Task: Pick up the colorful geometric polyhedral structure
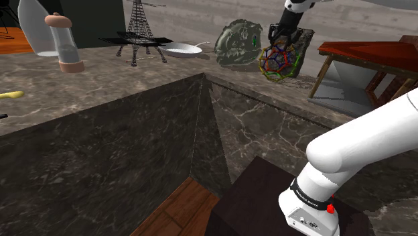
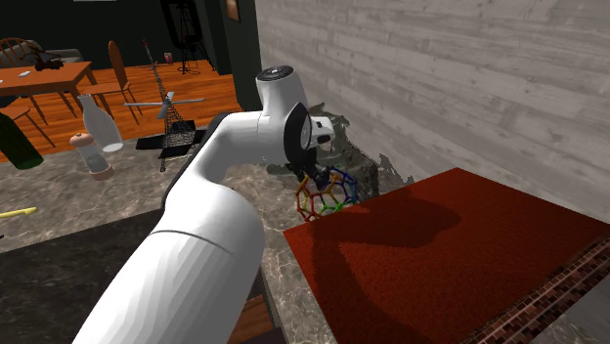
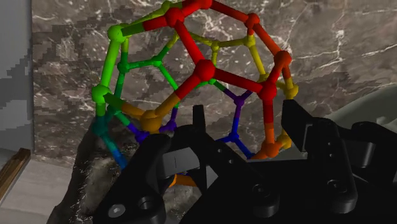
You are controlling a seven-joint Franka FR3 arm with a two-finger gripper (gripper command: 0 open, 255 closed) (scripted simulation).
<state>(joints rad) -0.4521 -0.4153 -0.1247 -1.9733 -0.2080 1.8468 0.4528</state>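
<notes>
The polyhedral structure (image 1: 276,62) is a ball-shaped cage of red, green, yellow, orange and blue struts, at the far side of the marble counter (image 1: 134,80). My black gripper (image 1: 281,44) comes down onto its top. In the wrist view the fingers (image 3: 198,127) straddle the cage's blue and orange struts (image 3: 236,108) and stand wide apart, so the gripper (image 3: 245,121) is still open around them. The second exterior view has the structure (image 2: 326,193) under the gripper (image 2: 315,176), just beside a red surface (image 2: 440,254). I cannot tell whether it touches the counter.
A grey-green rock sculpture (image 1: 238,43) and a dark stone slab (image 1: 306,40) stand right behind the structure. Further along the counter are a white pan (image 1: 182,49), a wire tower model (image 1: 139,30) and two bottles (image 1: 65,43). The counter wraps around a deep recess (image 1: 194,154).
</notes>
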